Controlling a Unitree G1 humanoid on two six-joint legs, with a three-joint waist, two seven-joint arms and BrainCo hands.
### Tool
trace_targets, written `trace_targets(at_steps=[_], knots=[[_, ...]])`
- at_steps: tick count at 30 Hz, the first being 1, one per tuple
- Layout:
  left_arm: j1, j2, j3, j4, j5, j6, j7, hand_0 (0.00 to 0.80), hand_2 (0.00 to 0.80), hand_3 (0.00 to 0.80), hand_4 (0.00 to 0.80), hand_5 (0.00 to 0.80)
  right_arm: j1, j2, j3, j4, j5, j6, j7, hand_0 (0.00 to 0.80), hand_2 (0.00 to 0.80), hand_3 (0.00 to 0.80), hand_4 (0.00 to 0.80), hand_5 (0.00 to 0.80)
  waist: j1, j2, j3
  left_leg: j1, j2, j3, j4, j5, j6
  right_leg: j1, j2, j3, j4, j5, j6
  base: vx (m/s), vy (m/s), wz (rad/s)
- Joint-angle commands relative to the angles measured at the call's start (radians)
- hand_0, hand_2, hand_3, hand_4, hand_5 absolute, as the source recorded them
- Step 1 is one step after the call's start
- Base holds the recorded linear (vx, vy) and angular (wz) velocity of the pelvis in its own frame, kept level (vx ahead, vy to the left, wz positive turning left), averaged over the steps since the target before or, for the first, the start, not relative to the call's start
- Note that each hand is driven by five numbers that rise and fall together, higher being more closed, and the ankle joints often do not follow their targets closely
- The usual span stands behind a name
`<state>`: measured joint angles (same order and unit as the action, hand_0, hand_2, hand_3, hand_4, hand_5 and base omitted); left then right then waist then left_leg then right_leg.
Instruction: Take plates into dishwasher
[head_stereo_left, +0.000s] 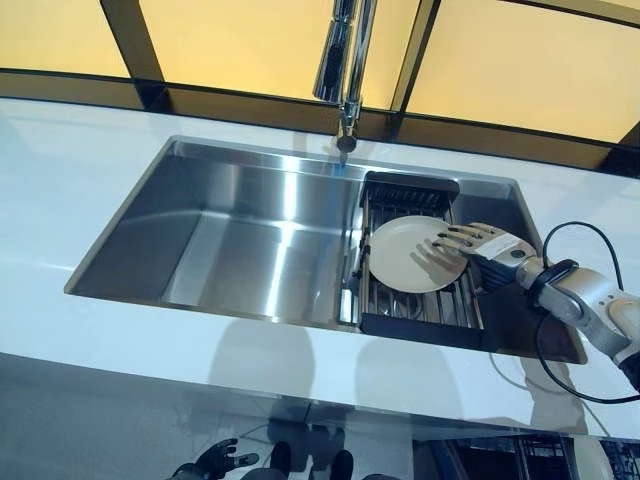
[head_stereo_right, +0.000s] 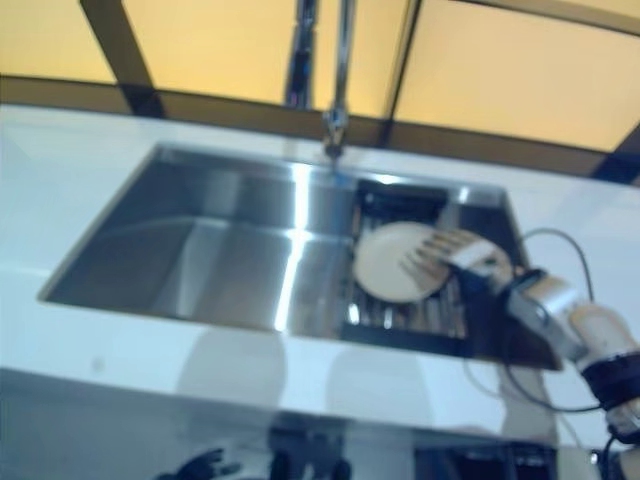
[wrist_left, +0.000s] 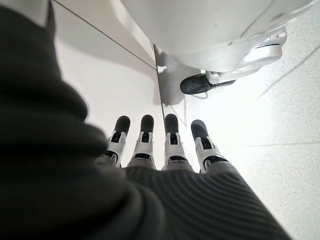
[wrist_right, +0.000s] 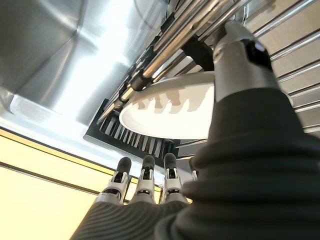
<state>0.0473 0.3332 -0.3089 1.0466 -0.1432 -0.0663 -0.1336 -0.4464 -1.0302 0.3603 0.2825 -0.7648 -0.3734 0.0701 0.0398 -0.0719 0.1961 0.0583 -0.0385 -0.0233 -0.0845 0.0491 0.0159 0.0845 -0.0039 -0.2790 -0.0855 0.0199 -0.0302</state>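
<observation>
A round cream plate (head_stereo_left: 405, 255) lies tilted on a black wire rack (head_stereo_left: 420, 312) in the right end of a steel sink (head_stereo_left: 250, 240). My right hand (head_stereo_left: 490, 245) reaches in from the right, its straight, spread fingers lying over the plate's right part. In the right wrist view the plate (wrist_right: 170, 110) sits between the fingers (wrist_right: 145, 180) and the thumb (wrist_right: 240, 55), which are not closed on it. My left hand (head_stereo_left: 215, 460) hangs low below the counter edge, open and empty; it also shows in the left wrist view (wrist_left: 165, 150).
A chrome faucet (head_stereo_left: 345, 70) stands behind the sink above the rack's left edge. A white countertop (head_stereo_left: 60, 200) surrounds the sink. The sink's left basin holds nothing. A yellow panelled wall with dark frames runs behind.
</observation>
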Motion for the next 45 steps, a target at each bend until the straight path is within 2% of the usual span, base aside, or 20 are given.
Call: trace_targets(at_steps=[1, 25, 36, 45], knots=[[-0.033, -0.014, -0.004, 0.058, -0.015, -0.02, 0.008, 0.0, 0.0, 0.0, 0.0, 0.0, -0.052, 0.017, -0.005, -0.029, 0.01, 0.04, -0.006, 0.0, 0.0, 0.0, 0.0, 0.0, 0.007, -0.008, -0.032, 0.026, 0.0, 0.064, -0.003, -0.112, 0.038, -0.006, 0.021, 0.054, 0.068, -0.102, 0.015, 0.0, 0.0, 0.0], [-0.067, -0.001, -0.019, 0.037, -0.032, -0.004, 0.008, 0.0, 0.0, 0.0, 0.0, 0.0, -0.159, 0.076, 0.134, 0.099, -0.026, 0.124, -0.011, 0.0, 0.0, 0.0, 0.0, 0.0, 0.04, -0.007, 0.01, -0.004, -0.004, 0.039, -0.003, -0.096, 0.042, -0.034, 0.017, 0.039, 0.084, -0.101, 0.013, 0.0, 0.0, 0.0], [-0.058, -0.002, -0.014, 0.031, -0.03, -0.002, 0.006, 0.0, 0.0, 0.0, 0.0, 0.0, -0.141, 0.079, 0.127, 0.126, -0.039, 0.13, -0.027, 0.0, 0.0, 0.0, 0.0, 0.0, 0.041, -0.008, 0.009, -0.006, -0.006, 0.03, -0.003, -0.096, 0.042, -0.036, 0.016, 0.037, 0.085, -0.103, 0.013, 0.0, 0.0, 0.0], [-0.058, -0.003, -0.012, 0.023, -0.029, 0.0, 0.005, 0.0, 0.0, 0.0, 0.0, 0.0, -0.145, 0.101, 0.115, 0.153, -0.061, 0.176, -0.072, 0.0, 0.0, 0.0, 0.0, 0.0, 0.047, -0.002, 0.017, -0.011, -0.008, 0.023, -0.003, -0.091, 0.045, -0.041, 0.014, 0.032, 0.092, -0.104, 0.011, 0.0, 0.0, 0.0]])
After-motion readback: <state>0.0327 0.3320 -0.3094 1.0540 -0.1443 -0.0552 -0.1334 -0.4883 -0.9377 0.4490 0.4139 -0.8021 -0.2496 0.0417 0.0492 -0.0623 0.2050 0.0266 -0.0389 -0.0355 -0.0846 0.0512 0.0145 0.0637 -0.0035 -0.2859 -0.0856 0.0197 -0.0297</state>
